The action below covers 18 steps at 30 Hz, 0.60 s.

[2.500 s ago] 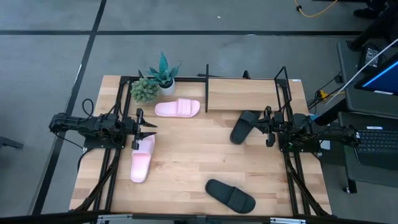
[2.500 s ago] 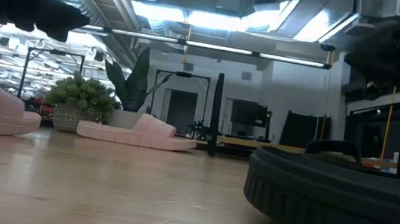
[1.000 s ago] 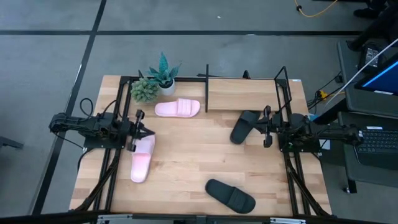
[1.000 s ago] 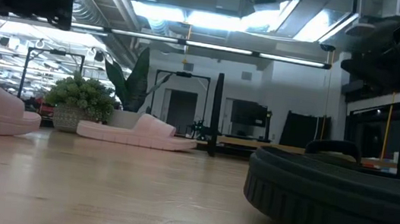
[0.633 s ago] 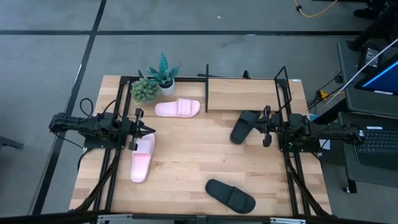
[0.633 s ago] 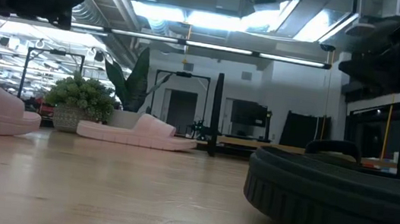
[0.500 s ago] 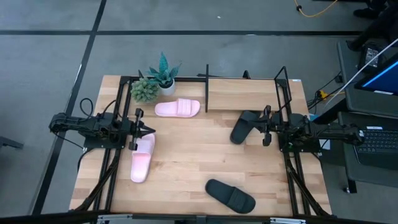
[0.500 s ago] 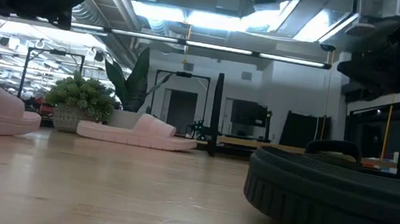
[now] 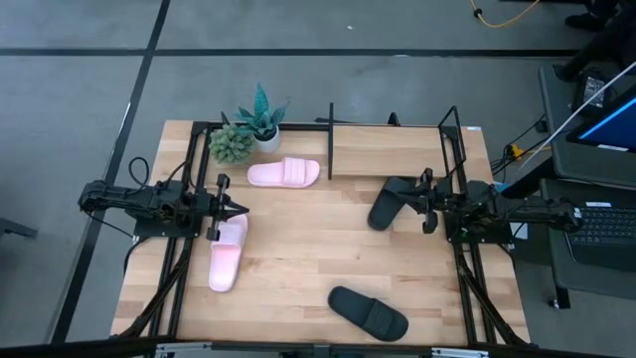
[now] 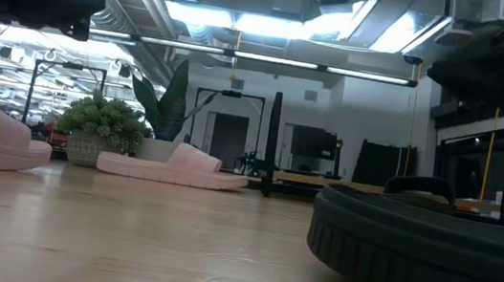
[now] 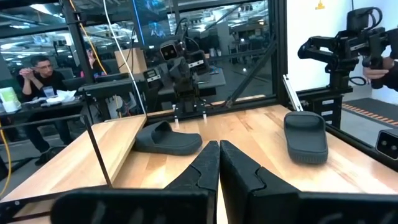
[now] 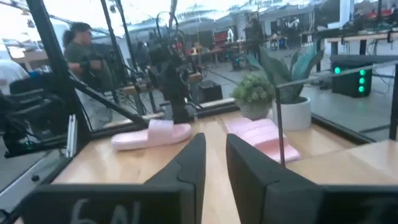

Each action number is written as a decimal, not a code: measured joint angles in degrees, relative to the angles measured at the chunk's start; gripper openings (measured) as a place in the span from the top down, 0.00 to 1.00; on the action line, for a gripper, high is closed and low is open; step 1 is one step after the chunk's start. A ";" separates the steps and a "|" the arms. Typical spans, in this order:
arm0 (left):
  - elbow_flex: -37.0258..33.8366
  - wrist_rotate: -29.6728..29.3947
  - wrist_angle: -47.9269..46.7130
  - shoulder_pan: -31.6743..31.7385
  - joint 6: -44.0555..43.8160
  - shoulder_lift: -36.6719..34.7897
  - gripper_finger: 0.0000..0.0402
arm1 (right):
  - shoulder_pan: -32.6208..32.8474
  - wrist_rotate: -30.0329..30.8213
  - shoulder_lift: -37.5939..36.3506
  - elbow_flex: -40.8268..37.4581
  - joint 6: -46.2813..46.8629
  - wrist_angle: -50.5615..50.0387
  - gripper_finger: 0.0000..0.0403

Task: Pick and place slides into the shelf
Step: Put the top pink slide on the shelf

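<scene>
Left tool (image 9: 238, 211): fingers pressed together, empty, poised over the toe end of a pale pink slide (image 9: 227, 254) that lies lengthwise near the tabletop's (image 9: 298, 259) left side. In its wrist view the two dark fingers (image 11: 205, 167) meet along one line.

Right tool (image 9: 409, 204): jaws parted by a narrow gap, nothing between them, hanging just beside a black slide (image 9: 389, 202) that rests at an angle right of centre. In the right wrist view the fingers (image 12: 193, 163) stand slightly apart.

Second pale pink slide (image 9: 284, 173): flat on the tabletop toward the far edge, just left of a black upright rod of the shelf.

Second black slide (image 9: 369, 311): near the front edge, right of centre, set diagonally; it fills the right foreground of the low view (image 10: 421, 253).

Shelf (image 9: 397, 149): black rod frame with a light wood board at the far right of the tabletop; no slide lies on it.

Two small potted plants (image 9: 246, 131): far left corner, side by side.

Person (image 11: 38, 68): seated at a desk beyond the tabletop in the left wrist view.
</scene>
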 joint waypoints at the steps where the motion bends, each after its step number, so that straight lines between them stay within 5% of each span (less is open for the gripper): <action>1: 0.00 0.00 0.00 -0.01 0.00 0.00 0.98 | 0.18 0.00 0.00 0.00 0.08 1.17 0.82; 10: 0.00 -0.08 -0.02 0.00 0.04 0.00 0.98 | 2.66 -1.63 1.09 3.66 -0.17 4.66 0.87; 18: -0.02 -0.23 5.42 -0.01 -9.06 0.04 1.00 | 4.95 -1.64 10.96 12.70 -5.92 -1.81 0.98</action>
